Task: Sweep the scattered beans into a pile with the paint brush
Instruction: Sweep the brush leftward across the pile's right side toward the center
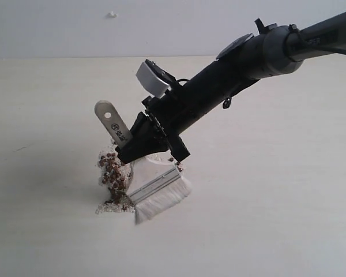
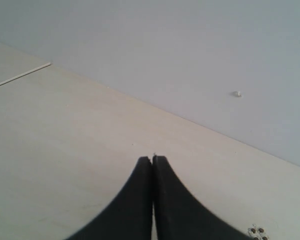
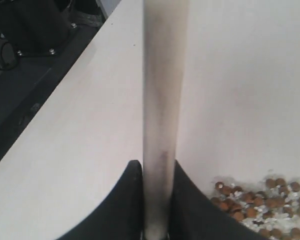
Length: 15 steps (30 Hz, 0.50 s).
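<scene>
The right gripper (image 3: 158, 167) is clamped on the brush (image 1: 154, 186) handle, between its holed end and the ferrule. The bristles (image 1: 164, 201) rest on the table (image 1: 265, 219), touching the pile (image 1: 112, 173) on the side facing the right arm. The beans (image 3: 260, 200) lie clumped, mixed with white grains. The left gripper (image 2: 152, 159) is fully closed, holds nothing, and stands apart from the pile.

Hazards:
- Excess downward pressure splays the bristles, and beans may slip under them.
- A fast stroke toward the pile can flick the round beans, which roll away.
- The handle may pivot in the grip under side load, tilting the bristle edge and leaving gaps.
</scene>
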Tool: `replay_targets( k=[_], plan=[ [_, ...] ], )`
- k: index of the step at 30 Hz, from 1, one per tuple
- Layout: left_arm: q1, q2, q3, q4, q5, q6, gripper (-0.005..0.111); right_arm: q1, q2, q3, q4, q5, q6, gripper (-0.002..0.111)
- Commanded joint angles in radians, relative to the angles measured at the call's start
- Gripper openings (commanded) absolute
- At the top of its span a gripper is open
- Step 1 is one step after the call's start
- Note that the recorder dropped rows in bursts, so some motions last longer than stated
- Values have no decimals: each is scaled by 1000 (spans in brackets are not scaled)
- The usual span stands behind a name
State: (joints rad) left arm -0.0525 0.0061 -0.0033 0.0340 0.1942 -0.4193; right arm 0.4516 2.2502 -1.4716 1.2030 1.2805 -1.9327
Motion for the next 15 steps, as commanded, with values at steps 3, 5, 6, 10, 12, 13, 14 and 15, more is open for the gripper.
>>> replay_targets(
  k=[3, 5, 6, 10, 12, 13, 14, 15],
  plan=[
    [-6, -6, 3, -1, 0, -3, 0, -6, 36, -98, 3, -59, 34, 0],
    [-6, -6, 3, -1, 0, -3, 0, -6, 31, -130, -7, -59, 129, 0],
    [-6, -6, 3, -1, 0, -3, 0, -6, 24, -138, -17, -59, 171, 0],
    [-6, -6, 3, -1, 0, -3, 0, -6, -45, -145, -33, -59, 248, 0],
    [-6, -6, 3, -1, 0, -3, 0, -6, -93, -145, -29, -59, 274, 0],
    [-6, -6, 3, -1, 0, -3, 0, -6, -122, -145, -29, -59, 298, 0],
    [-6, -6, 3, -1, 0, -3, 0, -6, -141, -145, -30, -59, 324, 0],
    [-6, -6, 3, -1, 0, -3, 0, -6, -159, -145, -35, -59, 350, 0]
  ],
)
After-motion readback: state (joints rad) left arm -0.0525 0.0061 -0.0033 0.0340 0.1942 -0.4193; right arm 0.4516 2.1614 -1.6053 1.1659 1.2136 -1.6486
